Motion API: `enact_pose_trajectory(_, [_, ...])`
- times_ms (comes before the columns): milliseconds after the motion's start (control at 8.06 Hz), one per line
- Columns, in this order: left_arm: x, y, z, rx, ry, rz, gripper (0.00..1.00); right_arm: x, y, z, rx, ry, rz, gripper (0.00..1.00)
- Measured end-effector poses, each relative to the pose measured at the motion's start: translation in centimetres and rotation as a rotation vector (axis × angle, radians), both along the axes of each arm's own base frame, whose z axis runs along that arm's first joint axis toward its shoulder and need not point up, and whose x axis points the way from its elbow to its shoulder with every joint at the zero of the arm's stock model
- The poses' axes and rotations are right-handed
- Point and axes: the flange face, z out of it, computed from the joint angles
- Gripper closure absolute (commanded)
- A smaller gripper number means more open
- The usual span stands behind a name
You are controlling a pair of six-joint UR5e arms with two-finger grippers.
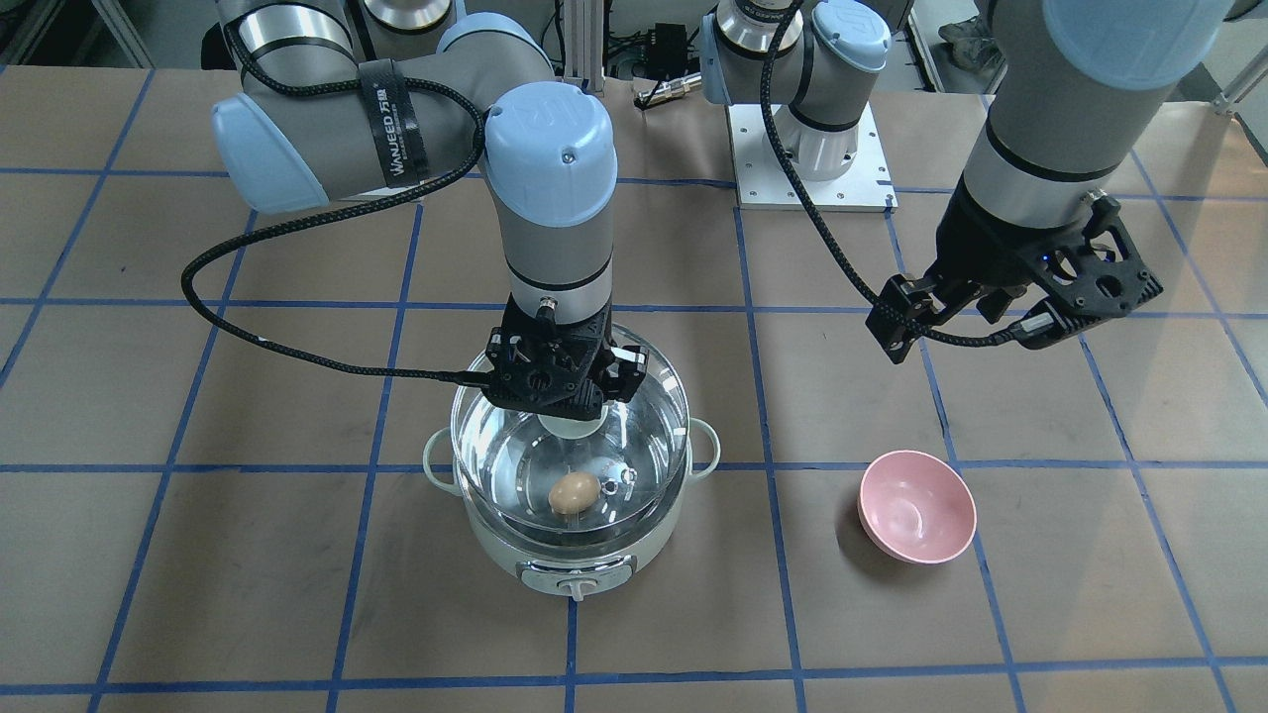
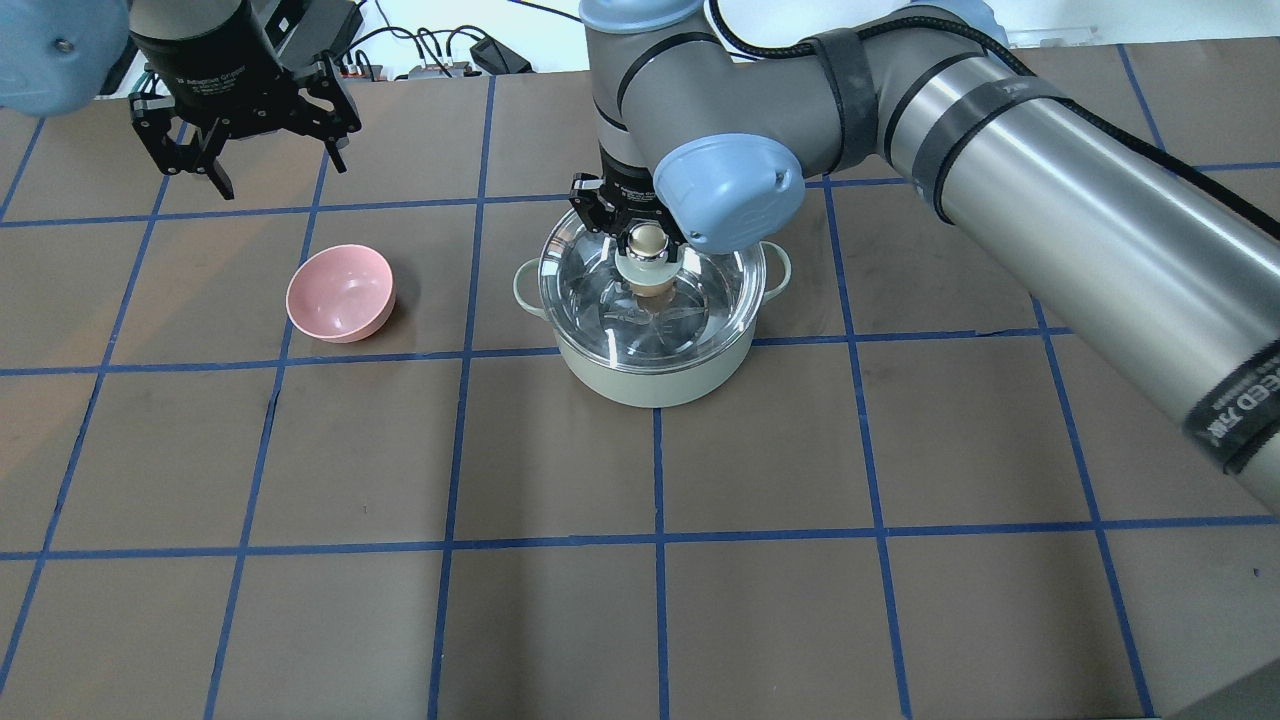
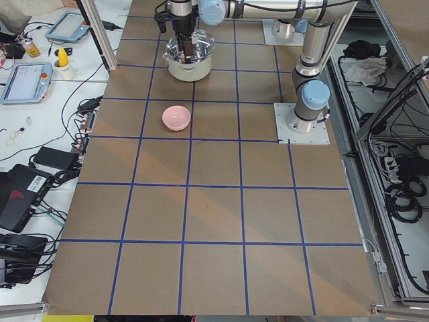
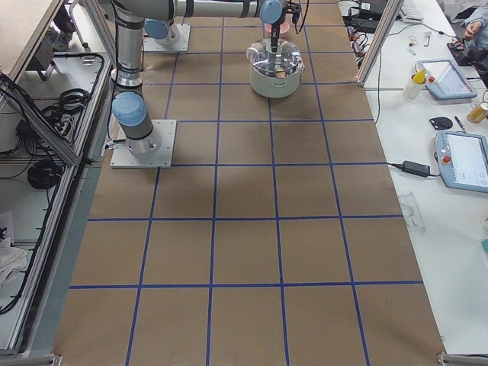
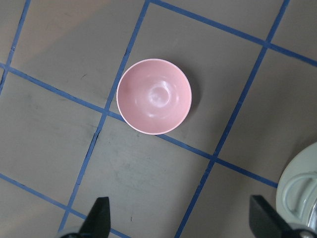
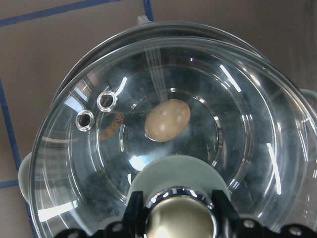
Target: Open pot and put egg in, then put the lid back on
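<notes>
Inside pot (image 1: 575, 555), egg (image 1: 575, 492) beneath lid (image 1: 644, 436); bowl (image 1: 916, 507) well apart on robot's left.

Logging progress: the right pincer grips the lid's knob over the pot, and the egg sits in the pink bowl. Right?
No. The egg lies in the pot, under the lid; the pink bowl is empty, as the exterior front-facing view shows. The right pincer does grip the knob.

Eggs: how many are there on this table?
1. The egg lies inside the pot, seen through the glass lid. The pink bowl holds none. The right tool over the lid hides part of the pot's inside, so another could be there.
</notes>
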Motion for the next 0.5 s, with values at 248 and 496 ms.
enact_pose_trajectory(248, [0.0, 0.3, 0.3, 0.016, 0.009, -0.158, 0.00, 0.6, -0.6, -1.1, -0.011, -0.023, 0.000, 0.93])
enact_pose_trajectory(496, [-0.4, 0.6, 0.6, 0.015, 0.040, -0.237, 0.00, 0.8, -1.1, -1.6, -0.025, -0.032, 0.017, 0.93])
